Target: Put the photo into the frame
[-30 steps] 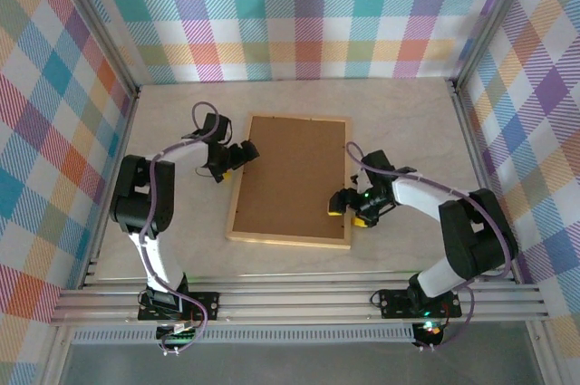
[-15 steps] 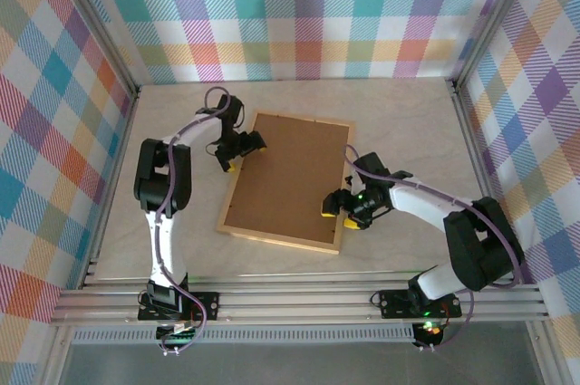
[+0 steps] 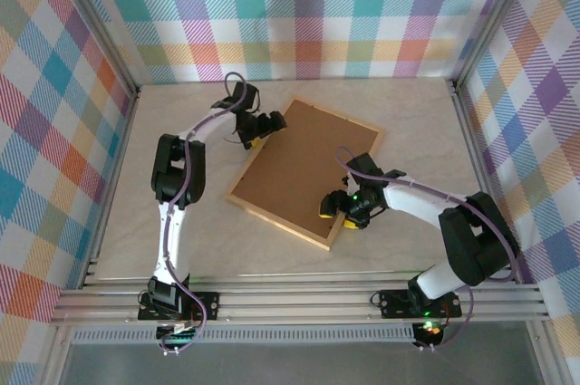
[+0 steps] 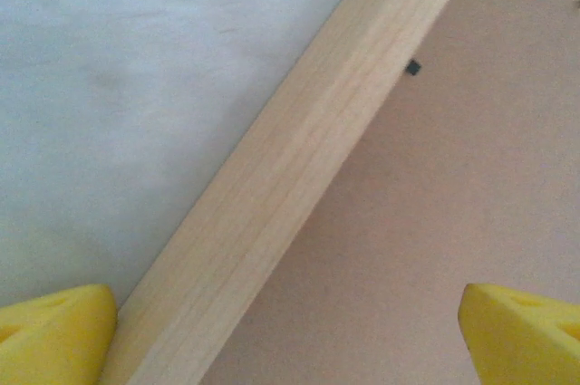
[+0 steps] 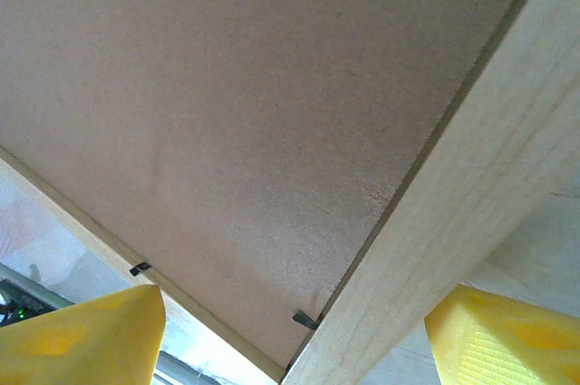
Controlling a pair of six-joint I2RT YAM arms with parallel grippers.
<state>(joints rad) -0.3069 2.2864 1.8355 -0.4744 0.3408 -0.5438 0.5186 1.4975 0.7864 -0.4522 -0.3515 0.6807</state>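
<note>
L gripper (image 3: 257, 129): jaws apart, astride far-left rail of frame (image 3: 278, 222). R gripper (image 3: 345, 210): jaws apart, astride near-right rail. Frame lies askew on table (image 3: 408, 113), brown backing board (image 3: 304, 168) up.

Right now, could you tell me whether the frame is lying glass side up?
No, the frame lies with its brown backing board facing up in the top view.

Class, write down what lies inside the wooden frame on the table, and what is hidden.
A brown backing board fills the frame, which lies back up on the table. Anything beneath the board is covered.
</note>
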